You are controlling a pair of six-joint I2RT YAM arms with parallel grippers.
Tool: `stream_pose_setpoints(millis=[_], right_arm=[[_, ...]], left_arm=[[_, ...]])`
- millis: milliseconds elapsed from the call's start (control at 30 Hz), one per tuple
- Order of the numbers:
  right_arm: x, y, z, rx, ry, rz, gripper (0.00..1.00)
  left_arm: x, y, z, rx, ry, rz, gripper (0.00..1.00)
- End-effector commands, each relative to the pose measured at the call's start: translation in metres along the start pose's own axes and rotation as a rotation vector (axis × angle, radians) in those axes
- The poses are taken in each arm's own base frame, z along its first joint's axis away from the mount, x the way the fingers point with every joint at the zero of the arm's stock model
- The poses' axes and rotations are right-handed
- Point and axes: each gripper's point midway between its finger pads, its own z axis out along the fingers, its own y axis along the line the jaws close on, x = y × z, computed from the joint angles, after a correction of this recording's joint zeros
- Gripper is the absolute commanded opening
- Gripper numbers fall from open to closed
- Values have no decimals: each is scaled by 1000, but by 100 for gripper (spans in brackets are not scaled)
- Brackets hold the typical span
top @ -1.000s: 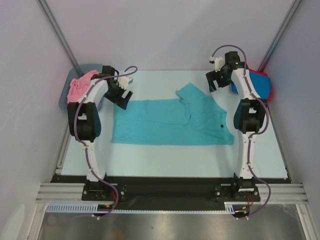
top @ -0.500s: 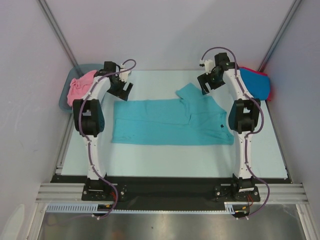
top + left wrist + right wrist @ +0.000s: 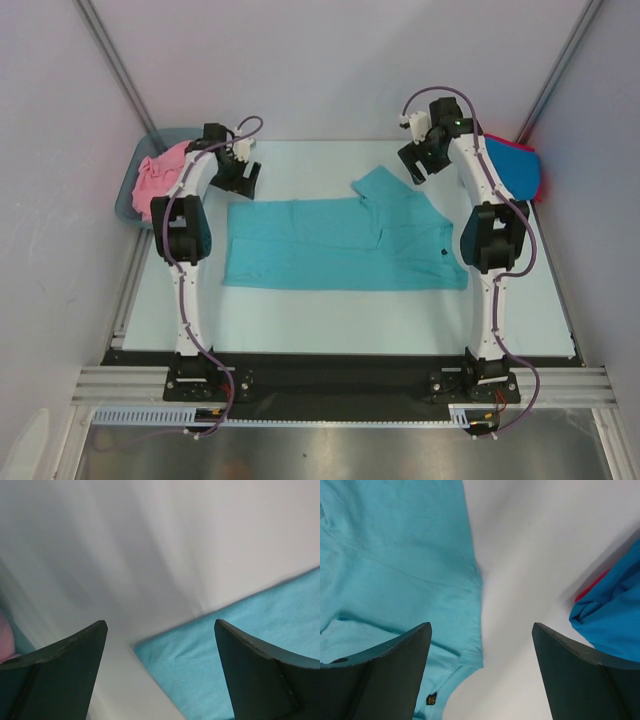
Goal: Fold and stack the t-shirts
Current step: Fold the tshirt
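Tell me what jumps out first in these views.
A teal t-shirt lies spread out mid-table. Both arms reach over its far edge, left claw and right claw open and empty. A pink shirt sits in the tub far left; blue shirt and red shirt far right.

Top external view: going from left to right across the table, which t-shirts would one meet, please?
pink t-shirt → teal t-shirt → bright blue t-shirt
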Motion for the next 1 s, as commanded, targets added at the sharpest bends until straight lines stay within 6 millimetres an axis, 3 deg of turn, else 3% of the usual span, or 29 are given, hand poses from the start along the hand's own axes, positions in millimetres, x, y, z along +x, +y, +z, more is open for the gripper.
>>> stream_pose_setpoints(millis=[0, 133, 367, 667, 967], right_arm=[[-12, -1, -27, 56, -23, -51, 88], [-15, -1, -28, 75, -22, -71, 87], [-21, 10, -23, 70, -22, -107, 87], [-27, 18, -17, 63, -32, -120, 83], [-32, 26, -15, 55, -38, -136, 79]], left_arm=[[-7, 26, -20, -25, -37, -66, 95], [6, 14, -24, 39, 4, -85, 93], [39, 23, -27, 5, 102, -137, 91], [49, 38, -23, -68, 148, -81, 89], [44, 27, -16, 7, 117, -89, 67]])
